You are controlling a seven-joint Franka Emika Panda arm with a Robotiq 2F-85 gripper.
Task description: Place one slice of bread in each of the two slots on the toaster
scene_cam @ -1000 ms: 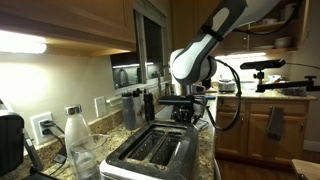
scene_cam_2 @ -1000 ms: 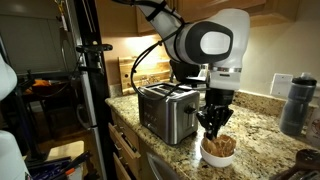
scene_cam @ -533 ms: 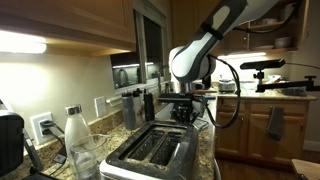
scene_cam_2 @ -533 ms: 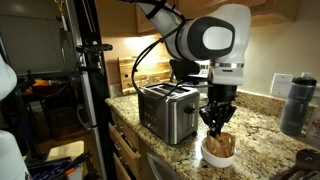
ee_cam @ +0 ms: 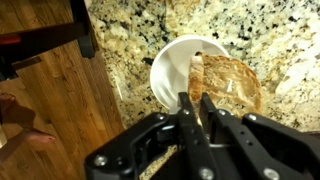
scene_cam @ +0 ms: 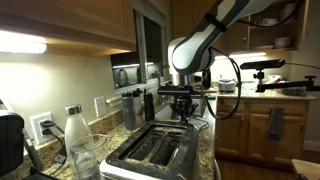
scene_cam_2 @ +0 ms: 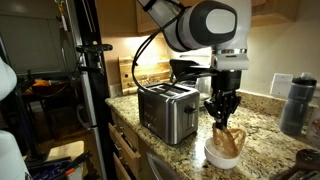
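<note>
The shiny steel toaster (scene_cam_2: 167, 110) stands on the granite counter; it also shows in an exterior view (scene_cam: 155, 152) with its two dark slots (scene_cam: 152, 146) empty. My gripper (scene_cam_2: 222, 113) is shut on a tan slice of bread (scene_cam_2: 227, 137) and holds it just above a white bowl (scene_cam_2: 222, 157) to the right of the toaster. In the wrist view my fingers (ee_cam: 197, 108) pinch the edge of one slice (ee_cam: 196, 80), with another slice (ee_cam: 233, 82) leaning in the bowl (ee_cam: 170, 62) below.
A dark bottle (scene_cam_2: 292, 103) stands at the counter's far right. A glass bottle (scene_cam: 74, 132), a glass jar (scene_cam: 84, 158) and a black appliance (scene_cam: 10, 142) stand beside the toaster. A camera stand (scene_cam_2: 90, 90) rises by the counter edge.
My gripper has risen from the bowl, lifting a slice of bread with it, and the arm has moved up.
</note>
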